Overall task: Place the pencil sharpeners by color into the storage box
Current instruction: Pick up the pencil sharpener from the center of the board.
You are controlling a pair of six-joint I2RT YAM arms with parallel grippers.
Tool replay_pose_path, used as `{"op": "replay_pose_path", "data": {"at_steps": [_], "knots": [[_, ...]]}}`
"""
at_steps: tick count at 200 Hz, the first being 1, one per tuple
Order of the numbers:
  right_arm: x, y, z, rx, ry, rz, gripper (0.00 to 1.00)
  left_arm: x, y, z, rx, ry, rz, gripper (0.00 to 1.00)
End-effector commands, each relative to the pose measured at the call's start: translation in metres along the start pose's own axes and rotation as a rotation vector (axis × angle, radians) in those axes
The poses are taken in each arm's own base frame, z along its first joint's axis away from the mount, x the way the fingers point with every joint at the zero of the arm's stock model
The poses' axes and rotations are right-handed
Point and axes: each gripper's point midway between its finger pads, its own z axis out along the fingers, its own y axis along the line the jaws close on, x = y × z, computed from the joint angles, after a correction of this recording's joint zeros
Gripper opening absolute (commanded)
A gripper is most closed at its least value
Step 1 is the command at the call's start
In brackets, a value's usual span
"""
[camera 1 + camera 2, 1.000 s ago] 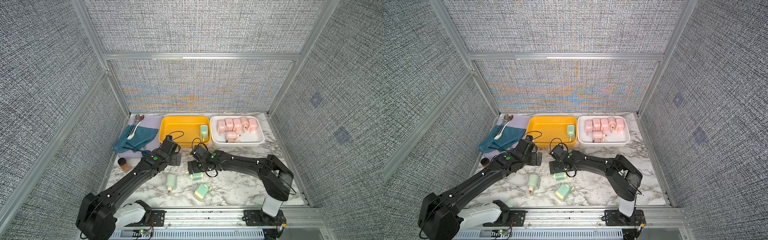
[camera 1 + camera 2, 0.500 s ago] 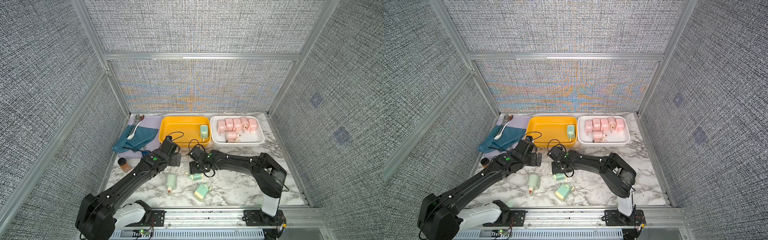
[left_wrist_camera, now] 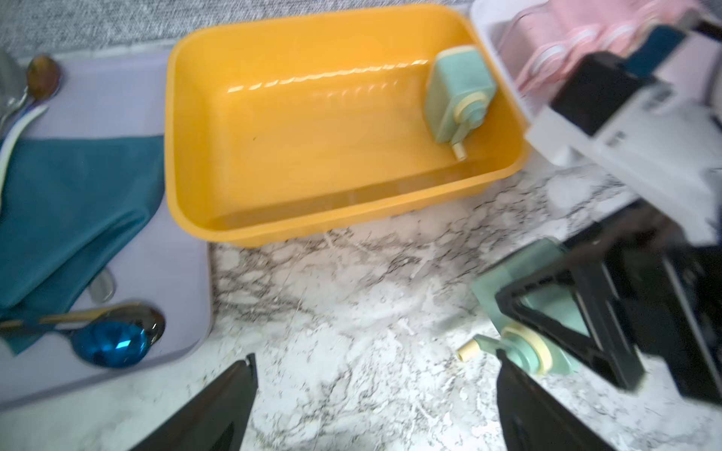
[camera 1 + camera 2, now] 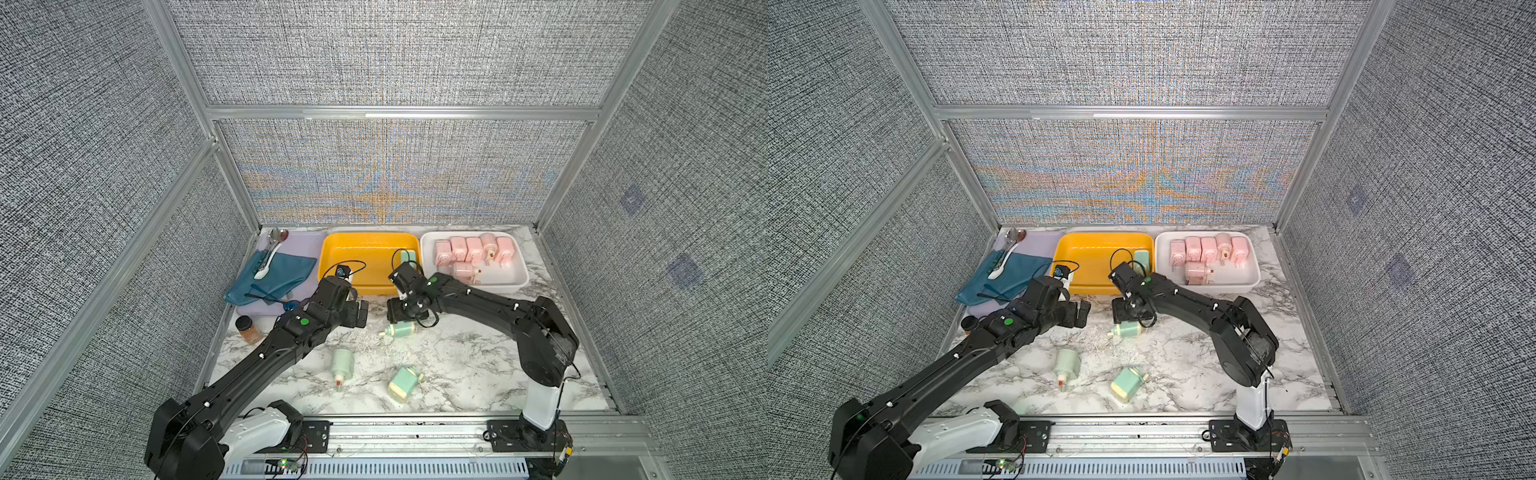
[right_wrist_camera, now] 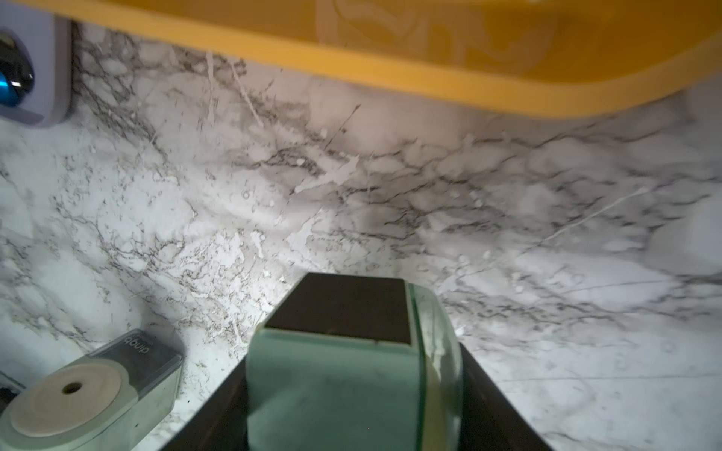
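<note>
Right gripper (image 4: 401, 315) pinches green sharpener (image 4: 401, 329) held above table (image 4: 457, 365) just before yellow bin (image 4: 357, 259), probably to lift it in beside the green one (image 4: 409, 256) there. Pinks (image 4: 473, 249) sit in white bin (image 4: 505, 280). Left gripper (image 4: 360, 312) is spread, empty, near, likely parked clear.

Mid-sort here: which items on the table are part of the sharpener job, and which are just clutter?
Job: six pink sharpeners in the white bin; one green sharpener in the yellow bin; two loose green sharpeners on the table; a gripped green sharpener in the right hand.

Lying about: spice jar, teal cloth, spoons, lilac mat.
</note>
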Motion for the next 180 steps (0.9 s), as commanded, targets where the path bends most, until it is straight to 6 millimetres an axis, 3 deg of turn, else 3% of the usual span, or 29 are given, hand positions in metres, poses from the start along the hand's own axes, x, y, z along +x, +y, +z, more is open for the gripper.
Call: {"op": "replay_pose_path", "data": {"at_steps": [1, 41, 64, 111, 149, 180], "knots": [[0.021, -0.004, -0.011, -0.07, 0.163, -0.033, 0.0, -0.033, -0.044, -0.017, 0.226, -0.177, 0.181, 0.99], [0.009, -0.008, -0.022, -0.178, 0.206, 0.027, 0.0, -0.027, -0.097, -0.04, 0.385, -0.382, 0.607, 1.0], [0.009, -0.003, -0.025, -0.215, 0.247, 0.036, 0.0, -0.013, -0.12, -0.039, 0.432, -0.391, 0.862, 0.99], [0.026, 0.004, -0.018, -0.265, 0.385, 0.105, 0.0, -0.002, -0.141, -0.009, 0.297, -0.337, 1.247, 0.99], [0.018, 0.002, -0.022, -0.276, 0.369, 0.187, 0.0, 0.02, -0.147, 0.009, 0.219, -0.199, 1.405, 0.99], [0.016, 0.002, -0.029, -0.315, 0.368, 0.235, 0.0, 0.038, -0.139, 0.021, 0.13, -0.08, 1.494, 0.99]]}}
